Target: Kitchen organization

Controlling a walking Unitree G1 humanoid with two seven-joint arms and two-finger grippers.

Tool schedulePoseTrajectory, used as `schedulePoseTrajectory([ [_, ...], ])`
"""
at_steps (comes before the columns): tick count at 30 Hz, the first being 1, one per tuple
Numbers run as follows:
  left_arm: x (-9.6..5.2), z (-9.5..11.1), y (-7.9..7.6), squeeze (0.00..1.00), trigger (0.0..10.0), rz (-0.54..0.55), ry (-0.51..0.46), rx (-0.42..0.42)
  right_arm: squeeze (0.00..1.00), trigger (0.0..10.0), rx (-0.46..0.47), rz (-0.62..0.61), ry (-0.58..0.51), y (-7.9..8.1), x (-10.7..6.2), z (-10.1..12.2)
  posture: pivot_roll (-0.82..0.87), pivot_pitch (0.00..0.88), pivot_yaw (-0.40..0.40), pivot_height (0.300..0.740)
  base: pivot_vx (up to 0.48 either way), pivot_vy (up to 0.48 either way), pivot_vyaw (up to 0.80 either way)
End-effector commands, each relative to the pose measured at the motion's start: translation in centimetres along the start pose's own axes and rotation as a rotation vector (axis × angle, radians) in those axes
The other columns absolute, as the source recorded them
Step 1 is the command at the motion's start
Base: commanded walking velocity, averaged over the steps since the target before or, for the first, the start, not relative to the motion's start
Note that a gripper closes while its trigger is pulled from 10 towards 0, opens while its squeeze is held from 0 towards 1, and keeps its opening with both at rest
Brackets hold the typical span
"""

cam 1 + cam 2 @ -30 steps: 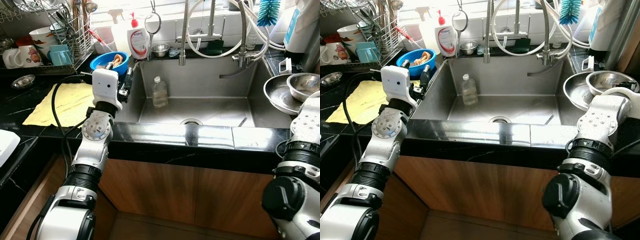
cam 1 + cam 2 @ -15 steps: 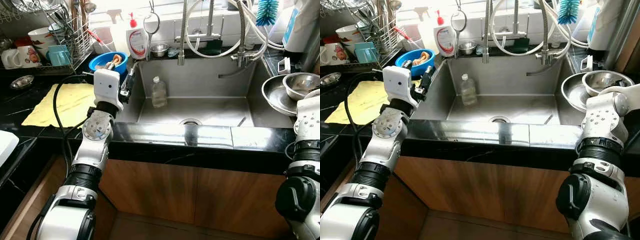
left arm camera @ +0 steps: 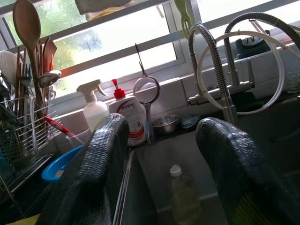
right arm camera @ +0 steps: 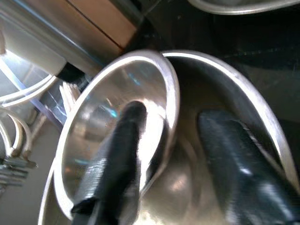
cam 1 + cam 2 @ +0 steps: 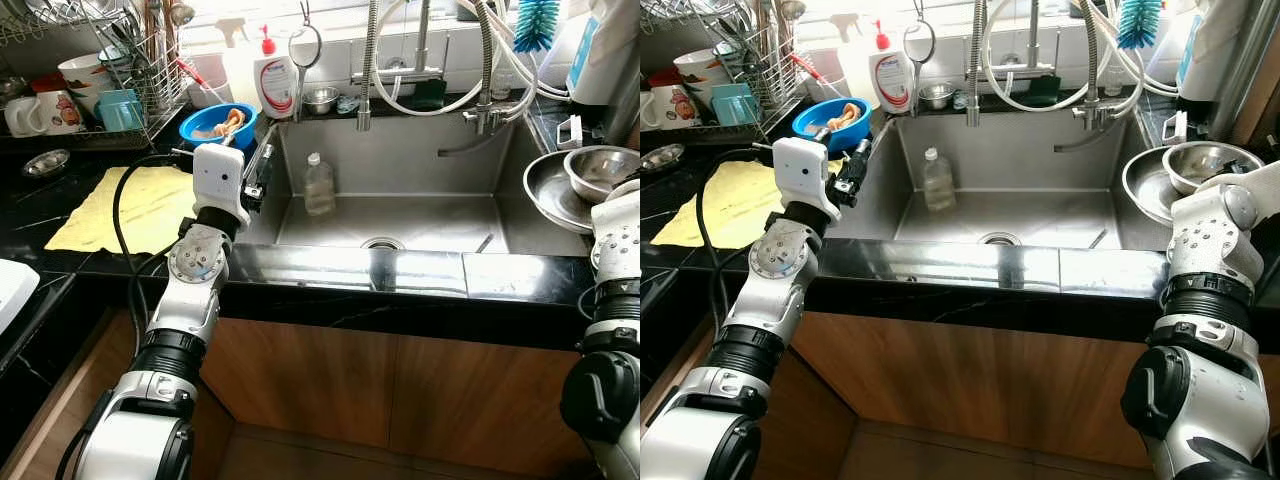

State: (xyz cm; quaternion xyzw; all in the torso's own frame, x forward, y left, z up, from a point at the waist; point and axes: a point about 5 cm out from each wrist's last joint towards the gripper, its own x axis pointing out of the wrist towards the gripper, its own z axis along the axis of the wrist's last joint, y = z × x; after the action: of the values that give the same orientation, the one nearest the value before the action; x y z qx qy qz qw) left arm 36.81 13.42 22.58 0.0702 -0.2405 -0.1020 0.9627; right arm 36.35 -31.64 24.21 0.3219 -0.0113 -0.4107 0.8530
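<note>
Steel on steel: the right gripper (image 4: 164, 173) straddles the small bowl's (image 4: 117, 136) rim, fingers apart, nothing clamped, inside the large bowl (image 5: 548, 190) right of the sink (image 5: 400, 215). Slick rim could slip. Left gripper (image 3: 164, 154) hovers open.

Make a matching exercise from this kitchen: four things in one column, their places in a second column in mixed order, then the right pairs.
Things:
1. plastic bottle
2. blue bowl
3. yellow cloth
4. small steel bowl

Places:
A. spread flat on the black counter left of the sink
B. nested in a larger steel bowl right of the sink
C. standing inside the sink basin
D. at the sink's back left corner, beside the dish rack

Pairs: 1-C, 2-D, 3-A, 4-B
</note>
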Motion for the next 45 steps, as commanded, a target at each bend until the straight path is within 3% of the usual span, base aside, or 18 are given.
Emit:
schedulePoseTrajectory([
  [1,0.3,0.4,0.2,0.0,10.0,-0.004,-0.01,0.006,0.0,0.0,-0.008,0.009,0.006,0.6,-0.2,0.1,-0.2,0.0,0.146,0.74,0.0,0.0,0.0],
  [26,0.3,0.1,-0.1,0.0,10.0,-0.032,0.003,0.005,0.0,0.0,0.019,-0.052,-0.1,0.4,-0.5,1.7,-0.2,0.0,0.147,0.74,0.0,0.0,0.0],
  [28,0.3,0.1,-0.1,0.0,10.0,-0.031,0.002,0.005,0.0,0.0,0.059,-0.026,-0.176,1.0,-0.9,2.7,-0.2,0.0,0.146,0.74,0.0,0.0,0.0],
  [32,0.2,0.2,-0.1,0.0,10.0,-0.025,0.0,0.005,0.0,0.0,-0.07,0.083,-0.335,2.8,-2.2,4.0,-0.19,0.0,0.143,0.74,0.0,0.0,0.0],
  [36,0.2,0.1,-0.1,0.0,10.0,-0.018,-0.001,0.003,0.0,0.0,-0.124,0.214,-0.412,4.5,-3.3,4.3,-0.19,0.0,0.141,0.74,0.0,0.0,0.0],
  [37,0.1,0.1,-0.1,0.0,10.0,-0.016,-0.001,0.003,0.0,4.5,-0.154,0.286,-0.44,5.5,-3.9,4.3,-0.19,0.0,0.141,0.74,0.0,0.0,0.0],
  [38,0.1,0.1,-0.1,0.0,10.0,-0.014,0.0,0.004,0.0,10.0,-0.196,0.353,-0.458,6.4,-4.3,4.1,-0.19,0.0,0.139,0.74,0.0,0.0,0.0],
  [40,0.0,0.0,0.0,0.0,10.0,-0.003,0.003,0.008,0.0,10.0,-0.29,0.593,-0.379,8.9,-5.5,2.2,-0.19,0.0,0.139,0.74,0.0,0.0,0.0],
  [41,0.0,0.0,0.1,0.0,10.0,-0.003,0.003,0.008,0.0,10.0,-0.304,0.623,-0.365,9.2,-5.6,1.9,-0.19,0.0,0.139,0.74,0.0,0.0,0.0],
  [43,0.0,0.0,0.1,0.0,10.0,0.003,0.006,0.008,0.0,10.0,-0.456,0.882,-0.295,11.0,-7.5,-1.1,-0.2,0.0,0.135,0.74,0.0,0.0,0.0],
  [45,0.0,-0.1,0.1,0.0,10.0,0.005,0.006,0.008,0.0,10.0,-0.517,0.952,-0.266,11.3,-8.0,-2.3,-0.19,0.0,0.131,0.74,0.0,0.0,0.0],
])
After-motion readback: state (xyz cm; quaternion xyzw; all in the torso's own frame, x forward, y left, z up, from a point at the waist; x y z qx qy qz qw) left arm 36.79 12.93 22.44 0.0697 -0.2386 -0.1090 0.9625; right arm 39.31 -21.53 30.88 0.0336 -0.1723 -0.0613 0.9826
